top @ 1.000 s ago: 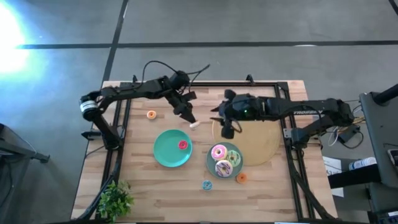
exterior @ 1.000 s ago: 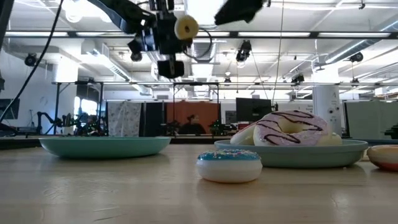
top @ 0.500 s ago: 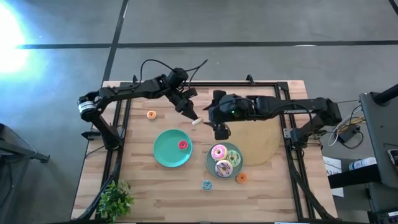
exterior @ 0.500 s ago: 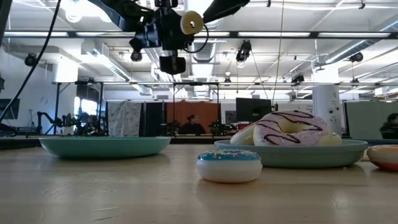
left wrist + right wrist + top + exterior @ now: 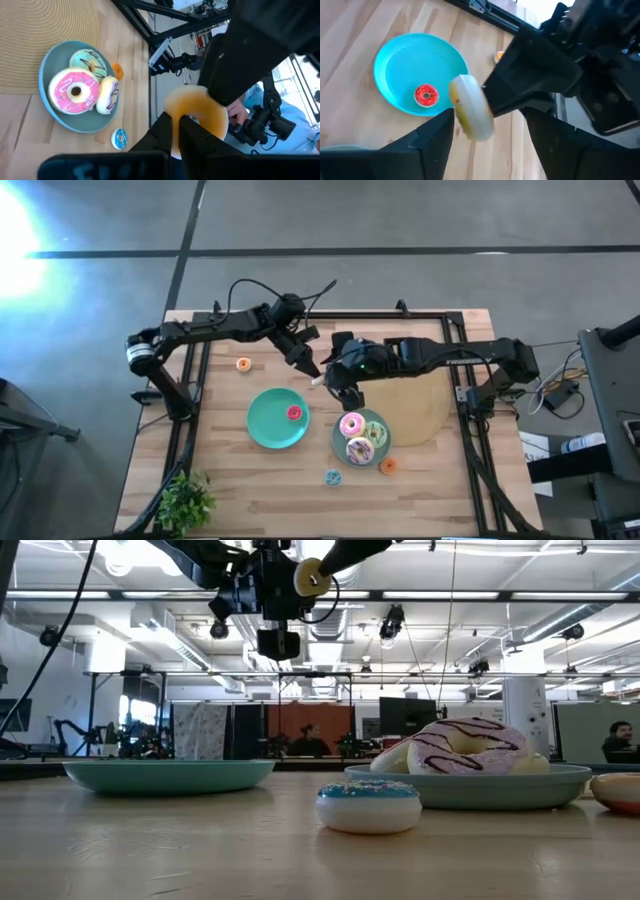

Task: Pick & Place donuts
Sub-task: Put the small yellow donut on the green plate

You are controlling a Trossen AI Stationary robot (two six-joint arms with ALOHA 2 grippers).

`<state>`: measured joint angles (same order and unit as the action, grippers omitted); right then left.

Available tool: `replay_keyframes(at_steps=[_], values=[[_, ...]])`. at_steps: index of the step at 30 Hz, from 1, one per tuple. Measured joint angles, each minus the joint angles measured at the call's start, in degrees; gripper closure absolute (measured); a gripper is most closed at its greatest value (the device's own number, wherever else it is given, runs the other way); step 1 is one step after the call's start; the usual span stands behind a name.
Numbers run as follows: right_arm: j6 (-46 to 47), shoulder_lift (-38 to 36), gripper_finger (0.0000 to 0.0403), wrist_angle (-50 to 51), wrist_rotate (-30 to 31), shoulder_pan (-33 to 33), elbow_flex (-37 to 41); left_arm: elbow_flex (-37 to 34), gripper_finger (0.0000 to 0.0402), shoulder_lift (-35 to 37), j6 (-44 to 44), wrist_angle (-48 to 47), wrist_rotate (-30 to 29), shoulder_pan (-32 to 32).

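Observation:
A pale yellow-and-white donut (image 5: 470,107) hangs in the air over the table's middle, with my left gripper (image 5: 180,120) shut on it. My right gripper (image 5: 490,130) is open. Its two fingers stand on either side of that donut, and I cannot tell whether they touch it. In the high view the two grippers meet at the donut (image 5: 318,380). A tiny red donut (image 5: 294,413) lies on the left teal plate (image 5: 262,425). Pink (image 5: 352,424), green (image 5: 376,433) and white-brown (image 5: 358,449) donuts lie on the right plate (image 5: 341,442). My left gripper pinches the donut's rim (image 5: 179,111) between its two fingers. The fingers come from the table's left side, slanting a little downward. The donut stands on edge beyond the fingertips, lifted clear of the table (image 5: 312,576).
A tiny orange donut (image 5: 243,364) lies at the far left, another orange one (image 5: 388,466) and a blue one (image 5: 332,477) lie near the right plate. A tan woven disc (image 5: 420,405) lies under the right arm. A small plant (image 5: 185,500) stands at the near left corner.
My right gripper has gone toward the table's left, up to the donut held by my left gripper, and has rolled as it went. The left gripper and the donut have stayed almost in place.

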<state>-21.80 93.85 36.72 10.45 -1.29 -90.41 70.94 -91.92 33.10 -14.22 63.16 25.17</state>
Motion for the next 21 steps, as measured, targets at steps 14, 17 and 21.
replay_keyframes(at_steps=[14, 17, 21], values=[[2.2, 0.0, 0.0227, 0.8, -2.8, -0.4, 0.2, 0.0, 0.0401, 0.0, 0.1, 0.1, -1.8, -0.5], [2.3, 0.0, 0.0246, 0.6, -2.8, -0.4, 0.5, 0.0, 0.0401, 0.0, 0.1, 0.1, -1.8, -0.8], [2.3, 0.0, 0.0276, 0.6, -3.0, -0.5, 1.0, 0.0, 0.0401, 0.0, 0.2, 0.1, -1.8, -1.3]])
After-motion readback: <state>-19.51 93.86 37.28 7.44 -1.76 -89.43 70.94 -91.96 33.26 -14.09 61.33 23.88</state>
